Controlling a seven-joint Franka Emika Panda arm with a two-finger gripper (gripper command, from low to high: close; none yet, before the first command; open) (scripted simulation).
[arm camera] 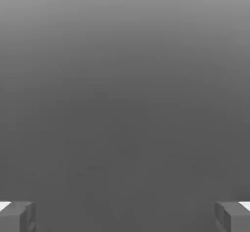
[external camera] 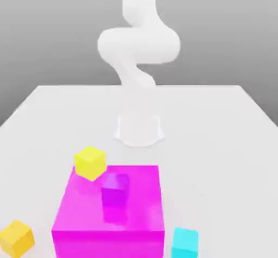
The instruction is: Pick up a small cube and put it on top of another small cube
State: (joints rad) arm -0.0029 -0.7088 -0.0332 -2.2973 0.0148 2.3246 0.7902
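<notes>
White bench under a grey backdrop fills the exterior view, with the arm raised over its far middle. A big magenta block stands near the front, one yellow cube perched at its far corner. Another yellow cube and a cyan cube lie apart by the front edge, so neither is stacked yet (plenty of open room behind). From the hand view, two fingertips stand wide apart, jaws released and empty.

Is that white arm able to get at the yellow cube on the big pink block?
Probably yes. The yellow cube sits on the pink block's far corner with open space above it, and the end effector is open with nothing between its fingers.
</notes>
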